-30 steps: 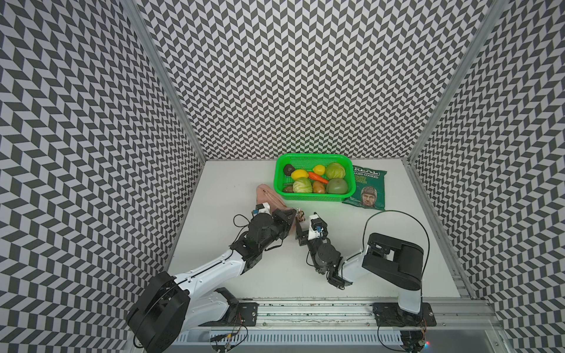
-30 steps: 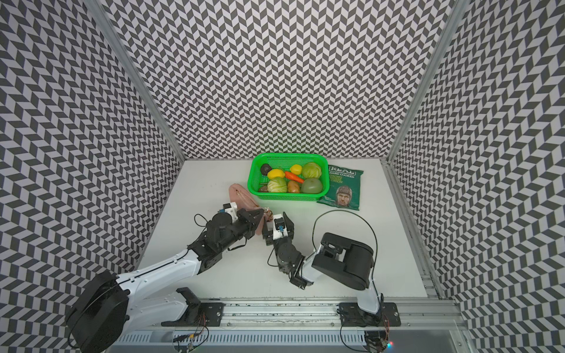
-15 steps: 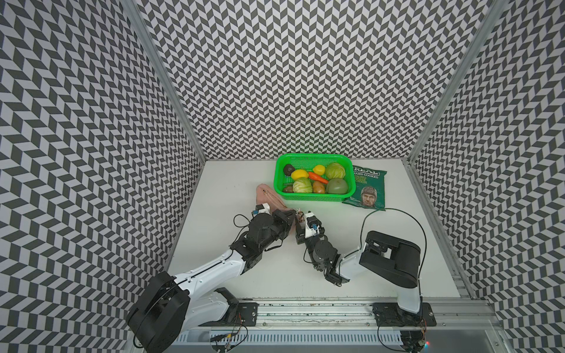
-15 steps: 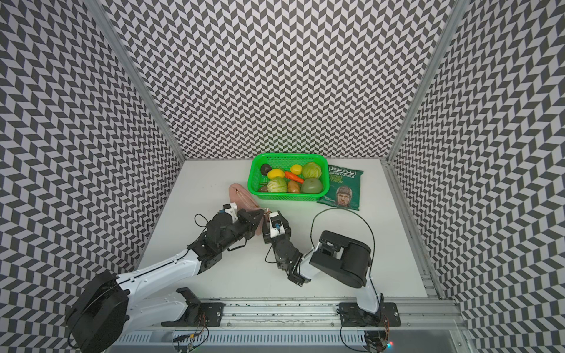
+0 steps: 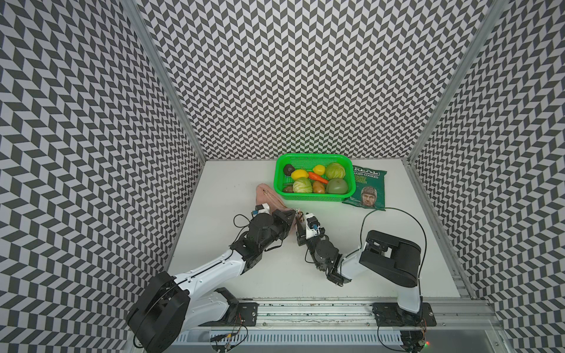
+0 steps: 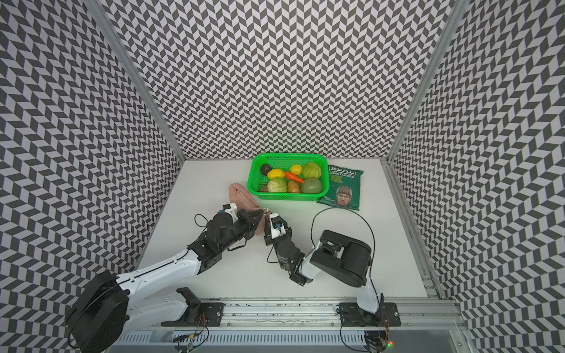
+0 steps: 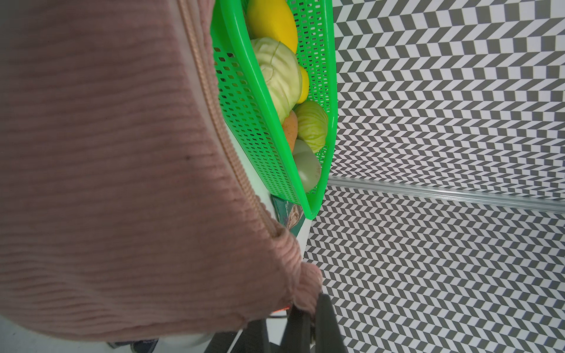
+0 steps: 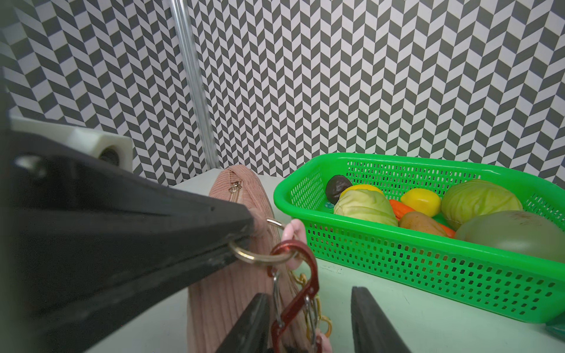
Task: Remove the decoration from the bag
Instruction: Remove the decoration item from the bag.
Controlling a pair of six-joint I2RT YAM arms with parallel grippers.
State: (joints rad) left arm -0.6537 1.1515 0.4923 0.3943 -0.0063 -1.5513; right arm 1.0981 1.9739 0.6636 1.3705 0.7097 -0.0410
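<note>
**A:** Where is the plush charm [image 7: 171, 342]?

**B:** It is tucked under the near end of the pink corduroy pouch [image 5: 272, 200], so only a sliver of white and navy shows in the left wrist view. It seems to hang from a red carabiner [image 8: 314, 276] hooked through the gold ring [image 8: 260, 259] at the pouch's corner. That corner is mid-table, near and left of the green basket [image 5: 315, 197].

**A:** And the claws?

**B:** The left gripper [image 8: 244, 233] is clenched on the pouch's corner, right at the ring. The right gripper [image 8: 308, 292] stands with jaws apart astride the carabiner. One finger is against the clip's lower end and the other is clear of it, so nothing is grasped yet.

**A:** How should the unclipping go?

**B:** The jaws should probably pinch across the carabiner's spring gate rather than its spine. Then the hook can slide back off the ring while the left arm holds the ring steady. A gold chain [image 8: 318, 303] hangs in the same cluster and could snag. A squeeze on the chain or the ring would likely drag the whole pouch along.

**A:** What about the surroundings?

**B:** The white table [image 5: 232, 183] is smooth and matt. The basket of toy fruit and vegetables sits at the far side, with a dark green crisp packet [image 5: 367, 189] touching its right end. Black-and-white chevron walls [image 5: 305, 76] close in the left, far and right sides. An aluminium rail [image 5: 305, 308] carrying the arm bases runs along the near edge.
</note>
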